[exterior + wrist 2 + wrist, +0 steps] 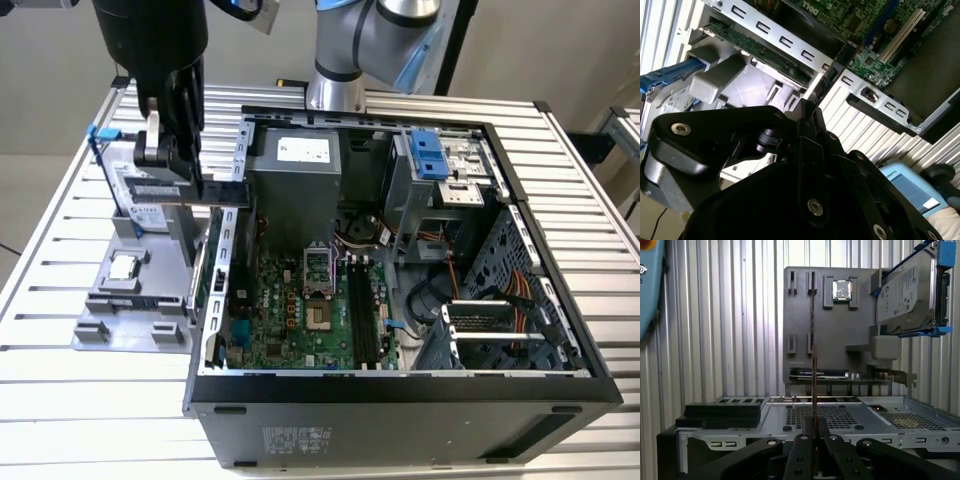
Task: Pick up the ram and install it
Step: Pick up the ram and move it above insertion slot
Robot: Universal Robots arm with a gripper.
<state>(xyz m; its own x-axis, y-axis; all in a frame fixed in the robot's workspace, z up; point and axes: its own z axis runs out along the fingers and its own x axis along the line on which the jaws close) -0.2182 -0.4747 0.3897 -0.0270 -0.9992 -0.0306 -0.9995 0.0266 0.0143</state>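
My gripper (190, 175) hangs over the grey parts holder (130, 300), just outside the open computer case's wall on the exterior view's left. It is shut on the ram (222, 190), a thin dark stick that pokes sideways toward the case. In the first wrist view the ram (814, 390) (826, 75) shows edge-on as a narrow line, pinched between the black fingers (802, 450). The gripper (814, 432) (807, 107) holds it near its middle. The green motherboard (290, 310) lies inside the case, with long black memory slots (362, 310) near its middle.
A silver hard drive in a blue bracket (140, 190) stands on the holder beside the gripper. A processor chip (124, 266) and a dark card (820, 374) rest on the holder too. The case (400, 390) holds a power supply (295, 190), drive cage (440, 165) and cables. Slatted table (60, 390) all around.
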